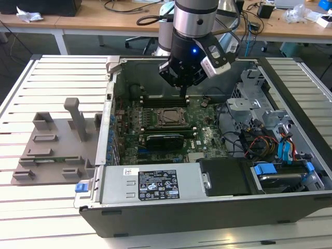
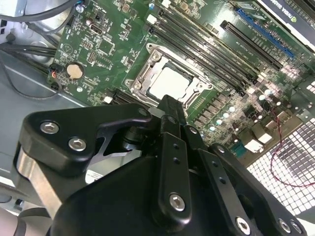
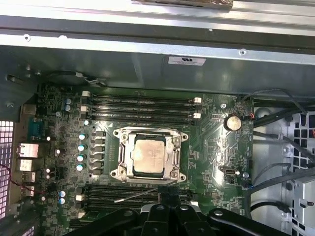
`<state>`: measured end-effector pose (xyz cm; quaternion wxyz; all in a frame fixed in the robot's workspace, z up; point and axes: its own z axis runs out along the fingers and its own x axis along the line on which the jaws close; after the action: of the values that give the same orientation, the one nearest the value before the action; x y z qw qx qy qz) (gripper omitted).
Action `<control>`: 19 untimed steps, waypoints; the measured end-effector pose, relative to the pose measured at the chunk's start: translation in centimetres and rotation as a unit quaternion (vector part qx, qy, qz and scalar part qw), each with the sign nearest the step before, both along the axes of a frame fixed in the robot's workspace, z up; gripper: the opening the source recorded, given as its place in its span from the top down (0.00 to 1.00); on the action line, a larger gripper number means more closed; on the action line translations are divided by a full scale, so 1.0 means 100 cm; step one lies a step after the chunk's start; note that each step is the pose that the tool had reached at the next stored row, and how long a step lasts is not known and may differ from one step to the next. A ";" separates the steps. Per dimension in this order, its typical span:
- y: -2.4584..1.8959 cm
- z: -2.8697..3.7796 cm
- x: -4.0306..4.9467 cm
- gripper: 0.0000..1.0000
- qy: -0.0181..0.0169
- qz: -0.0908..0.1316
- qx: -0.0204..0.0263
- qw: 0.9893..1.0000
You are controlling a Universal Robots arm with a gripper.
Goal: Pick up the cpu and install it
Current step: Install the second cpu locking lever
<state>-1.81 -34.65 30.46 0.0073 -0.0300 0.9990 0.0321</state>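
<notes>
Hovering above the motherboard [image 1: 171,127], my pincer [image 1: 185,92] looks closed and empty; the cpu [image 3: 149,156] sits flat inside its socket frame [image 3: 149,174] in both wrist views.

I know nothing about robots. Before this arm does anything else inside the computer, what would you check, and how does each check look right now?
1. Is the cpu inside the socket frame? Ok: its silvery top sits within the frame in both wrist views.
2. Is it seated flat? Cannot tell, though it looks level.
3. Is the gripper free of the chip? Ok: it hangs above the motherboard, apart from the chip.
4. Fingers open or shut? Shut.
5. Is the socket's bracket closed over the chip? Cannot tell.
6. Is anything lying across the socket? Ok: nothing lies on the chip's top.
</notes>
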 end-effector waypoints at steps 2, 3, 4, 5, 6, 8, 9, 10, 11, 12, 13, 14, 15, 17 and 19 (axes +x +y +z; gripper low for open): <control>-0.0018 -0.0017 -0.0001 0.89 0.000 0.000 0.002 1.000; -0.0021 -0.0021 -0.0001 0.89 0.000 0.000 0.002 1.000; -0.0026 -0.0028 -0.0001 0.89 0.000 0.000 0.003 1.000; -0.0029 -0.0032 -0.0002 0.89 0.000 0.000 0.003 1.000; -0.0033 -0.0040 -0.0002 0.89 0.000 0.000 0.003 1.000; -0.0038 -0.0051 -0.0002 0.89 0.000 0.000 0.004 1.000; -0.0040 -0.0055 -0.0002 0.89 0.000 0.000 0.004 1.000; -0.0045 -0.0062 -0.0002 0.89 0.000 0.000 0.004 1.000; -0.0048 -0.0068 -0.0002 0.89 0.000 0.000 0.005 1.000; -0.0050 -0.0071 -0.0002 0.89 0.000 0.000 0.005 1.000; -0.0055 -0.0078 -0.0002 0.89 0.000 0.000 0.005 1.000; -0.0058 -0.0083 -0.0002 0.89 0.000 0.000 0.005 1.000; -0.0066 -0.0094 -0.0002 0.89 0.000 0.000 0.006 1.000; -0.0083 -0.0132 -0.0003 0.89 0.000 0.000 0.006 1.000; -0.0104 -0.0170 -0.0005 0.89 0.000 0.000 0.007 1.000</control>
<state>-1.86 -35.69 28.76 0.0075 -0.0300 0.9988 0.0391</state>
